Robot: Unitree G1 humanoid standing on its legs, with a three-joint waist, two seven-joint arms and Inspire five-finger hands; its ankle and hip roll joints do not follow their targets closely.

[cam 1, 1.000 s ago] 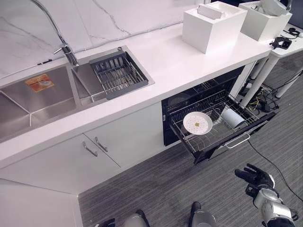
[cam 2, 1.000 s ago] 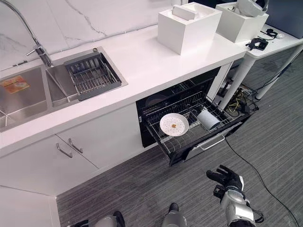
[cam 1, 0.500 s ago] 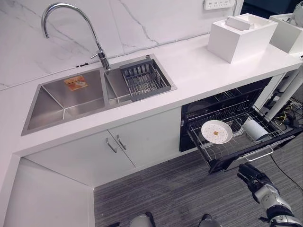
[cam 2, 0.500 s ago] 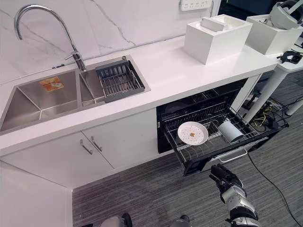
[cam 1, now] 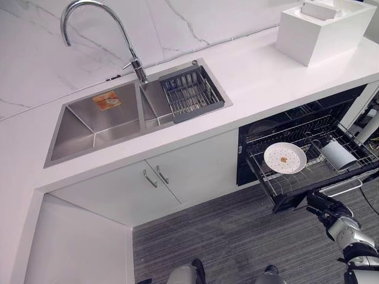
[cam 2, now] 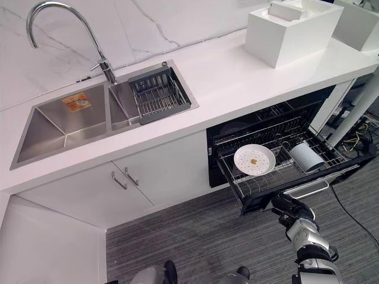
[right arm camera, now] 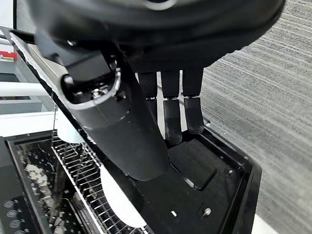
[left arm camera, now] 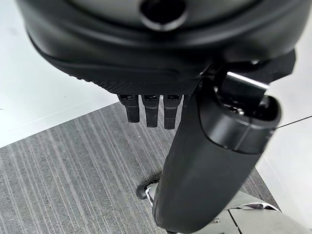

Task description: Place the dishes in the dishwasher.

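White worktop with a double steel sink set in, dish rack in its smaller basin; white box standing on top. Below, pulled-out dishwasher rack bearing a white plate and cup, just beyond the right-hand fingers.

A sink is set into the table, with a tap behind it and a rack in its right part. A box stands on the table far right. Below the table, cupboards sit left of the dishwasher. Its basket is pulled out over the floor, a plate in it and a cup to the plate's right. The right hand is just before the basket's front edge.
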